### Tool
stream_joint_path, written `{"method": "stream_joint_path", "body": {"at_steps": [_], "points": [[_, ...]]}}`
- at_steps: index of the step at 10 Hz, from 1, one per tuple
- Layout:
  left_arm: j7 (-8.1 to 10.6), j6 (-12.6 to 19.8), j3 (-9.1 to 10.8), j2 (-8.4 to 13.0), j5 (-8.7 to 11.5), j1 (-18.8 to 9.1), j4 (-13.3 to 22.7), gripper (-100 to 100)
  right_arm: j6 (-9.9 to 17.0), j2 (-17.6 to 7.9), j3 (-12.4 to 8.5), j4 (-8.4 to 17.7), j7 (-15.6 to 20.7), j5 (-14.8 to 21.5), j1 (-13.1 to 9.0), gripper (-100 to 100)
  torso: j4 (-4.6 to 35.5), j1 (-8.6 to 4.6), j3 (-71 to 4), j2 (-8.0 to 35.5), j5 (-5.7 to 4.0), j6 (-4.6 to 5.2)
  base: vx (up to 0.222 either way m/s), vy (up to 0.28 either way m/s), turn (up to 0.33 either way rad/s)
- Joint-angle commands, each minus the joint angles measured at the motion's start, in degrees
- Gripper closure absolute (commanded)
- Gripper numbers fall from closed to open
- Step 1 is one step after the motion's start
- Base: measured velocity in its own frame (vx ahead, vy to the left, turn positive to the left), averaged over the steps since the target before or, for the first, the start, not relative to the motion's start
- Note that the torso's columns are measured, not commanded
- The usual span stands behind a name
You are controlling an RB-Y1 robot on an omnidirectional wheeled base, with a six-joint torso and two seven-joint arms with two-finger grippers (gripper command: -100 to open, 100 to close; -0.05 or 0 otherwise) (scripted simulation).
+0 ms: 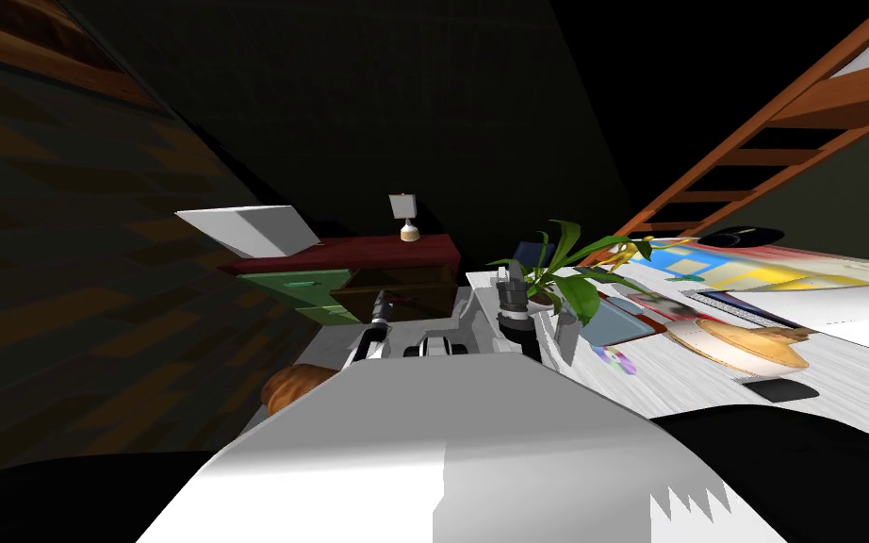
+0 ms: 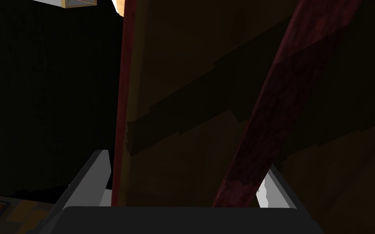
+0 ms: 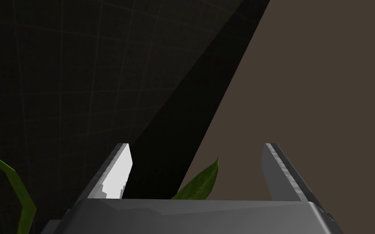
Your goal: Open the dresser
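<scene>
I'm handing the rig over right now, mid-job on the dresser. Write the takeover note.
Left tool: open, close up against the dresser front, with a dark red bar between its fingers. Nothing is gripped.
Right tool: open and idle, raised beside the plant.
Dresser: straight ahead, lamp on top.
Done: the approach.
Left: close on the bar, probably a handle, and pull. I cannot tell whether anything is open yet.

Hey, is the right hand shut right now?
No, the right hand has its two fingers standing wide apart, with only the tip of a green leaf showing between them.
</scene>
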Motion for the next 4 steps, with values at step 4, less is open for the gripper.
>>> {"method": "stream_joint_path", "body": {"at_steps": [4], "points": [[-0.01,0.17,0.00,0.01,-0.01,0.13,0.19,0,0.00,0.00,0.00,0.00,0.00,0.00,0.00,0,-0.13,0.07,-0.10,-0.17,0.07,0.00,0.000,0.000,0.000]]}}
